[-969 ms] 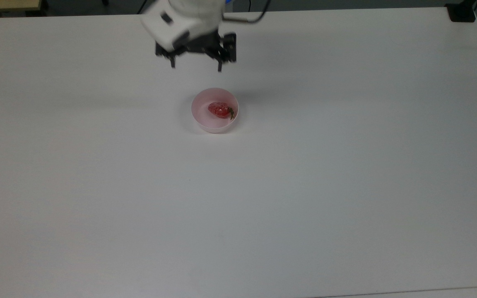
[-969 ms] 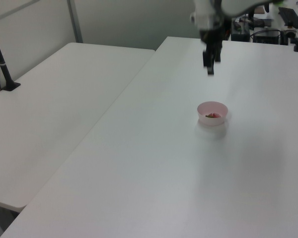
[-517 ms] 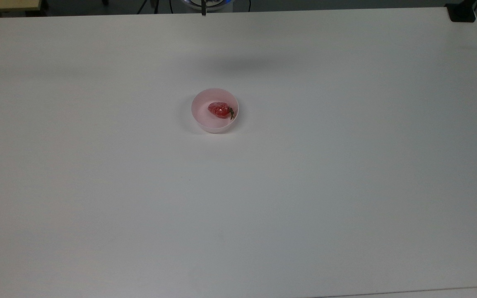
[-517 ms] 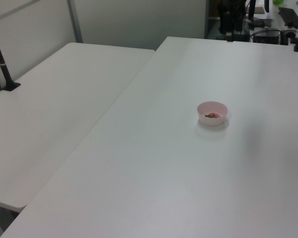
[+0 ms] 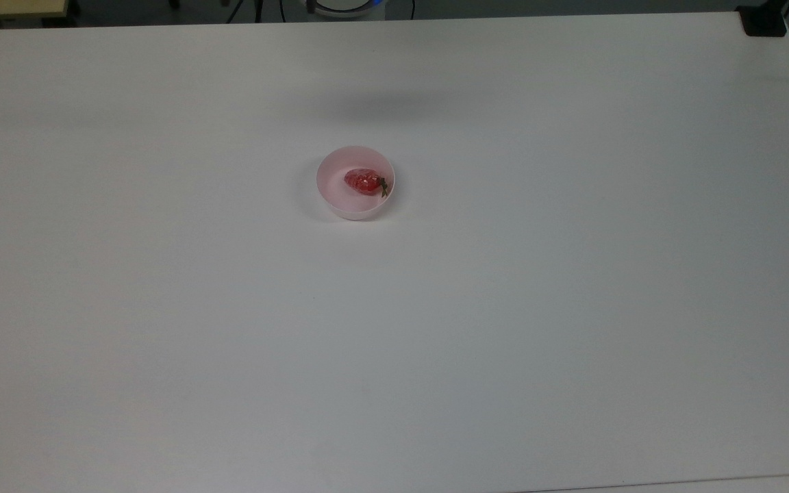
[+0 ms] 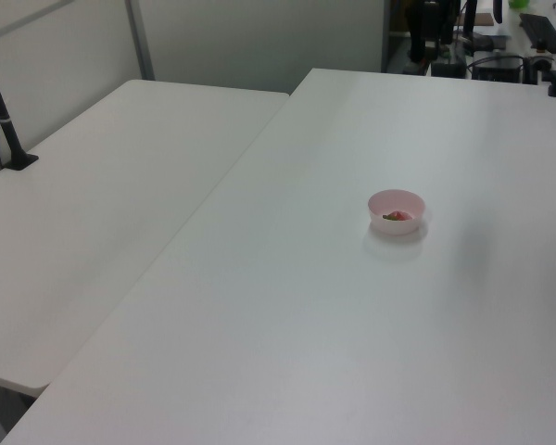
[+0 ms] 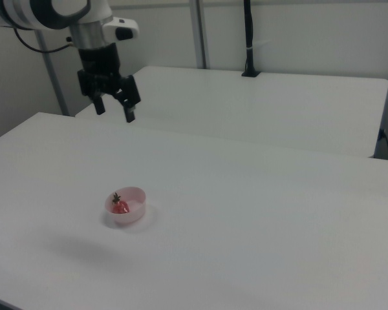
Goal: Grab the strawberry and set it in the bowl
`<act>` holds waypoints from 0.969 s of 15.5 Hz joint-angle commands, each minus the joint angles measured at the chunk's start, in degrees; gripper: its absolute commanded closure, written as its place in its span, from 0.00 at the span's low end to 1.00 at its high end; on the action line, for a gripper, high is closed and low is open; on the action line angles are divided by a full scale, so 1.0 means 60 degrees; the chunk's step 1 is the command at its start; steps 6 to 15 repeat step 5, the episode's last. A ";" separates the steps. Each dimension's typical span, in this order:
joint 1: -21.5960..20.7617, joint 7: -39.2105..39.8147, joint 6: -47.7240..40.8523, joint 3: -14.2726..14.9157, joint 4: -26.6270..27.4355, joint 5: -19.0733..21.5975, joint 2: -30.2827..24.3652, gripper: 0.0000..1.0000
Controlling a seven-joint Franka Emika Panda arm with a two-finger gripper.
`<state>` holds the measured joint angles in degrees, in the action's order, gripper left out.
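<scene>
In the left view the bowl's (image 6: 396, 210) near wall hides most of the strawberry (image 6: 397, 216). The right view's top-left corner cuts off the arm (image 7: 48, 11).

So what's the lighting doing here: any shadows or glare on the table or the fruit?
Top view: a soft grey shadow patch on the table beyond the bowl, and a small highlight on the strawberry. Right view: a faint diffuse shadow nearer the camera than the bowl, with the open end effector raised well above the table. Left view: even light, no glare.

pincer (image 7: 114, 110) now higher, away
</scene>
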<state>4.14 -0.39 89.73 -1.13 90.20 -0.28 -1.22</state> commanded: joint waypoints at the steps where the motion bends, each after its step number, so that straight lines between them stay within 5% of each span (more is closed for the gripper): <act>1: -0.0163 0.0636 0.0587 0.0495 0.0070 0.0090 -0.0060 0.00; 15: -0.0178 0.0592 0.0646 0.0569 0.0055 0.0119 -0.0060 0.00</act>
